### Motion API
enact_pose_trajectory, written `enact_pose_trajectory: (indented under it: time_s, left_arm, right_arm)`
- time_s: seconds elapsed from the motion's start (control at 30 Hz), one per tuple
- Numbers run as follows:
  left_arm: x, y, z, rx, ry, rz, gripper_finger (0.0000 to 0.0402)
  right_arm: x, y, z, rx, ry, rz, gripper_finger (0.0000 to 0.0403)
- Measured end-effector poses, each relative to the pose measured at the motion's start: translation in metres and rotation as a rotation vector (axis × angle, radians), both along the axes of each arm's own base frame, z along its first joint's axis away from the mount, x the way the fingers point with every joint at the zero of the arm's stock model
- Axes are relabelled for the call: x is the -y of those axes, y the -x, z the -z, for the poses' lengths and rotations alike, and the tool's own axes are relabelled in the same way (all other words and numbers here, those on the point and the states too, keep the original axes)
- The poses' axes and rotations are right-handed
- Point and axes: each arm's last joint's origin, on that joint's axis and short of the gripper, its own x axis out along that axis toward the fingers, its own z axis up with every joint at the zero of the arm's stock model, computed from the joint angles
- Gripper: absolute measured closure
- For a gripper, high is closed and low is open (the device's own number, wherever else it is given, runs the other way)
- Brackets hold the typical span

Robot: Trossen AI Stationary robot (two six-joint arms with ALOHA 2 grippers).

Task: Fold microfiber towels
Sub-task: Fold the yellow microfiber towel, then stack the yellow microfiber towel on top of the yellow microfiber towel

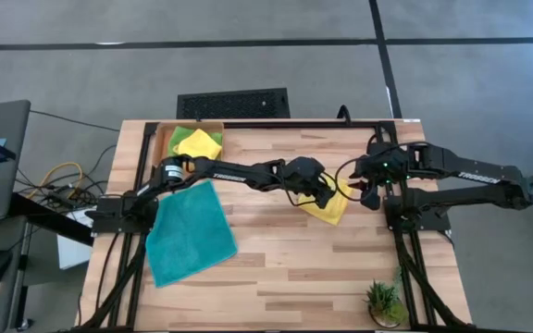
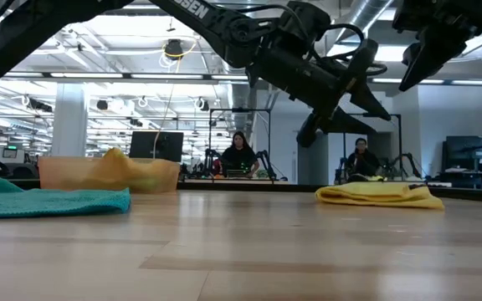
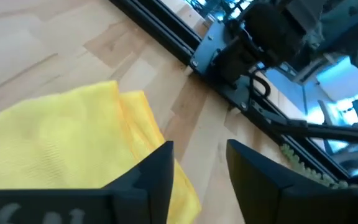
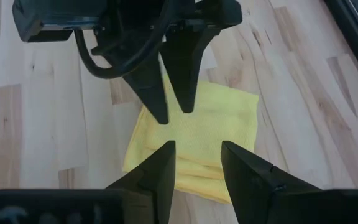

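A folded yellow towel (image 1: 329, 207) lies flat on the table right of centre; it also shows in the low view (image 2: 379, 195) and both wrist views (image 3: 61, 137) (image 4: 197, 134). My left gripper (image 1: 325, 192) hangs open just above its left part, touching nothing (image 4: 173, 114). My right gripper (image 1: 368, 196) is open and empty above the towel's right side (image 4: 197, 155). A teal towel (image 1: 189, 233) lies spread at the left. A yellow towel (image 1: 198, 145) and a lime green towel (image 1: 182, 136) lie in the orange tray (image 1: 163, 139).
The orange tray stands at the far left corner. A small potted plant (image 1: 384, 302) stands at the near right edge. Black frame rails (image 1: 405, 250) run along the table's sides. Bare wood lies in the middle near part. People sit in the room behind (image 2: 239, 155).
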Motion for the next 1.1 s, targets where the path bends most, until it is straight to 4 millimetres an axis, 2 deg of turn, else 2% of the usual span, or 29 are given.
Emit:
enact_pose_trajectory:
  time_s: [0.17,0.3,0.5,0.67,0.77,1.1]
  left_arm:
    - [-0.010,0.002,0.000,0.009,0.000,0.164,0.0249]
    - [-0.030,0.009,0.004,-0.031,0.117,0.300,0.0251]
    - [-0.065,0.034,0.025,-0.308,0.306,0.161,0.0260]
    - [-0.085,0.048,0.034,-0.438,0.331,0.063,0.0261]
    - [-0.086,0.049,0.034,-0.451,0.331,0.033,0.0261]
    - [-0.069,0.045,0.036,-0.479,0.297,-0.021,0.0261]
  right_arm:
    - [0.000,0.001,0.001,-0.010,-0.002,0.000,0.0249]
    - [0.000,0.002,0.001,-0.024,-0.005,0.000,0.0249]
    - [0.000,0.002,0.001,-0.024,-0.005,0.000,0.0249]
    - [0.000,0.002,0.001,-0.023,-0.005,0.000,0.0249]
    - [0.000,0.002,0.001,-0.023,-0.005,0.000,0.0249]
    - [0.000,0.002,0.001,-0.023,-0.005,0.000,0.0249]
